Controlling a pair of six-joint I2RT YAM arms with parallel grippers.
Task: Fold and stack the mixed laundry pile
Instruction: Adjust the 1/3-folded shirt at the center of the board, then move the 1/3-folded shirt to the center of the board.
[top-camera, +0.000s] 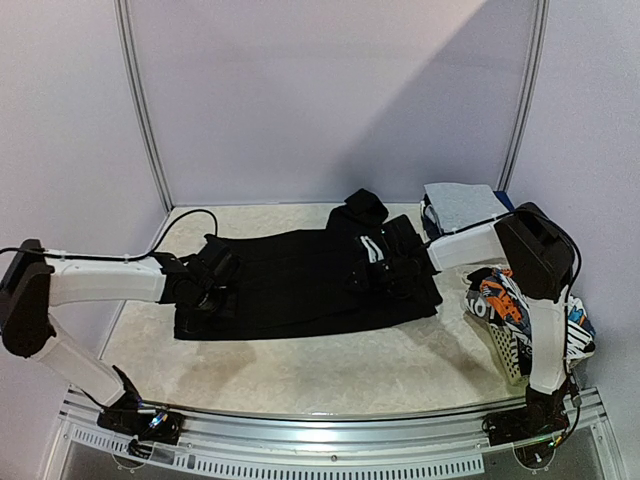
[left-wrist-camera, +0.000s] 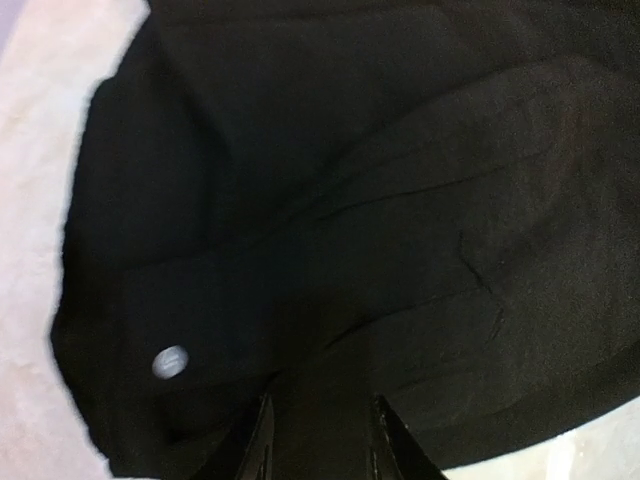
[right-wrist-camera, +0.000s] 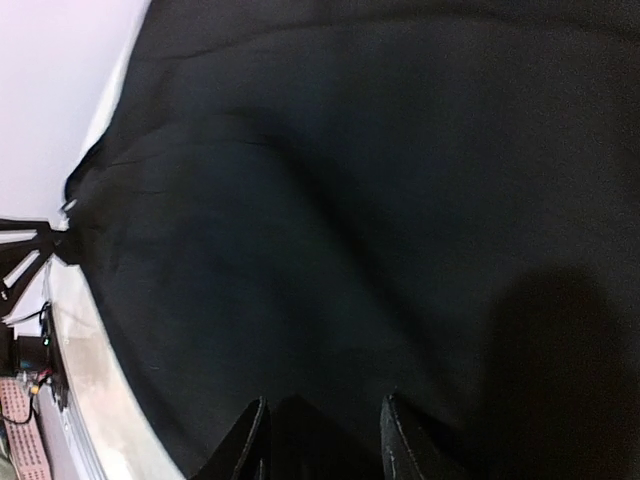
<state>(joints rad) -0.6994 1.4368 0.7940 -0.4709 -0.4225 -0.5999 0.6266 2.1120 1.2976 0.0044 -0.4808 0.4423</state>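
The black top (top-camera: 300, 280) is lying spread flat on the table (top-camera: 300, 375). Its long axis is running left to right, and a sleeve (top-camera: 358, 207) is pointing toward the far wall. The left gripper (top-camera: 207, 283) is sitting on the top's left end, near its front-left corner. The right gripper (top-camera: 378, 272) is sitting on its right part, just on the near side of that sleeve. In each wrist view the fingers (left-wrist-camera: 262, 448) are standing a little apart against black cloth; whether either pair is pinching a fold, I cannot tell. A folded grey shirt (top-camera: 462, 205) is lying just beyond the top's far-right corner. Just right of the top, the basket (top-camera: 508, 352) is holding orange-black-white printed pieces (top-camera: 493, 298).
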